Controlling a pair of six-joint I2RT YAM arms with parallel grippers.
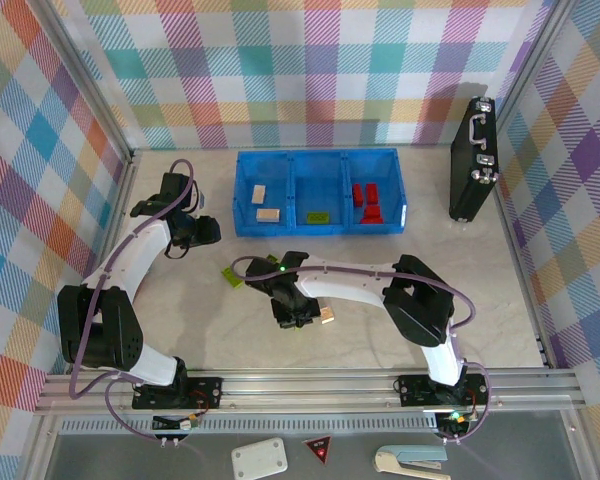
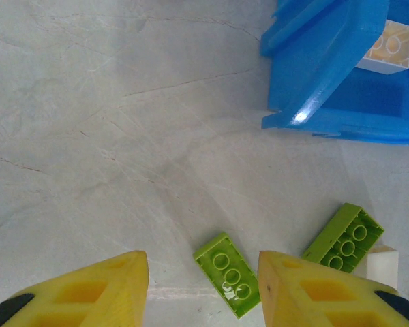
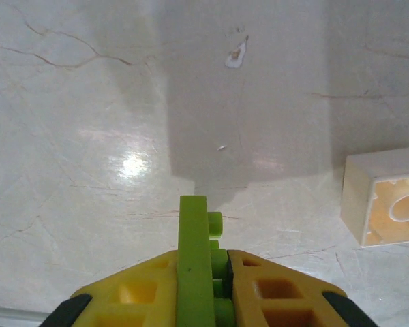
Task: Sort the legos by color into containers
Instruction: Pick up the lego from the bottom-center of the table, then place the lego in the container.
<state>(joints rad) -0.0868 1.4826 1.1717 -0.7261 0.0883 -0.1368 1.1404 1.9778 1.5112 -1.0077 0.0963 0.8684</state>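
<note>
The blue tray (image 1: 320, 155) stands at the back of the table. It holds tan legos (image 1: 264, 204) in its left compartment, a green one (image 1: 316, 216) in the middle and red ones (image 1: 365, 200) on the right. My right gripper (image 3: 203, 255) is shut on a lime green lego (image 3: 193, 231), held on edge just above the table, with a tan lego (image 3: 385, 208) lying to its right. My left gripper (image 2: 201, 257) is open near the tray's front left corner (image 2: 327, 75). Below it on the table lie a green lego (image 2: 230, 274), another green lego (image 2: 344, 238) and a tan one (image 2: 383, 264).
A black hard case (image 1: 473, 160) stands upright at the back right, beside the checked wall. The right arm (image 1: 380, 285) stretches across the table's middle. Checked walls close in the left, back and right sides.
</note>
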